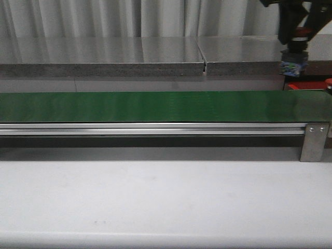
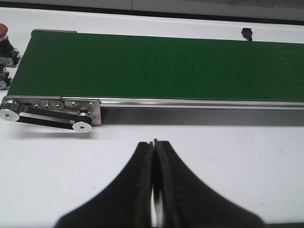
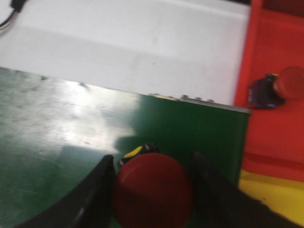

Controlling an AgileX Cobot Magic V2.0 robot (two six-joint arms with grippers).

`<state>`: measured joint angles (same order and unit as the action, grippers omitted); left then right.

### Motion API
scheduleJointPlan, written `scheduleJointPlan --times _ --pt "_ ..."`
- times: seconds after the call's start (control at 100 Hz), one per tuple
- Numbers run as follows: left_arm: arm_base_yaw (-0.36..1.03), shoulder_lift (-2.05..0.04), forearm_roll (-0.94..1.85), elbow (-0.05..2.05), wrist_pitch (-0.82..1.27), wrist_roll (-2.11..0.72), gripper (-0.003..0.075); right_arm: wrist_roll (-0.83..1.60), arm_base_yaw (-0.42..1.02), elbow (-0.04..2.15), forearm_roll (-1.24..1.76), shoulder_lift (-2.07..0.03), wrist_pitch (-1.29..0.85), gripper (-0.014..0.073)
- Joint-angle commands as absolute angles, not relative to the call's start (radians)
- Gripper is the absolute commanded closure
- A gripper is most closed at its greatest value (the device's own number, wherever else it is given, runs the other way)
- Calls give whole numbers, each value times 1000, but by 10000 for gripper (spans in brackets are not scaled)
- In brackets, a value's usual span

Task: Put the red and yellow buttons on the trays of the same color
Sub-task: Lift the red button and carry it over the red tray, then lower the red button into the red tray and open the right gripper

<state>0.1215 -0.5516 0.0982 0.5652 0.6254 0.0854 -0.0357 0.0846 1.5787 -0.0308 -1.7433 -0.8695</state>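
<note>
A red button [image 3: 153, 190] is sitting clamped between the two dark fingers [image 3: 97, 190] of the right gripper [image 3: 151, 187], hanging above the right end of the green conveyor belt [image 3: 61, 142]. Just beyond that belt end, the red tray [image 3: 275, 128] is lying flat and is carrying a second red button [image 3: 289, 83]; a yellow surface [image 3: 270, 194] is adjoining it. The left gripper [image 2: 154, 190] is pressing its fingers together on nothing, hovering over the white table [image 2: 237, 156] on the belt's near side.
</note>
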Motion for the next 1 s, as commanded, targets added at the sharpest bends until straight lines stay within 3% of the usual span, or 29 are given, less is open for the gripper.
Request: scheduleJointPlan --times 0.0,0.4,0.99 --pt "122 -550 103 591 556 97 741 -49 24 1611 -52 -1687 -833 465" --pt "122 -550 103 591 556 97 741 -91 -186 1609 -40 -1740 -738 465" --pt "122 -550 103 591 556 97 741 -101 -213 1609 14 -1913 -541 465"
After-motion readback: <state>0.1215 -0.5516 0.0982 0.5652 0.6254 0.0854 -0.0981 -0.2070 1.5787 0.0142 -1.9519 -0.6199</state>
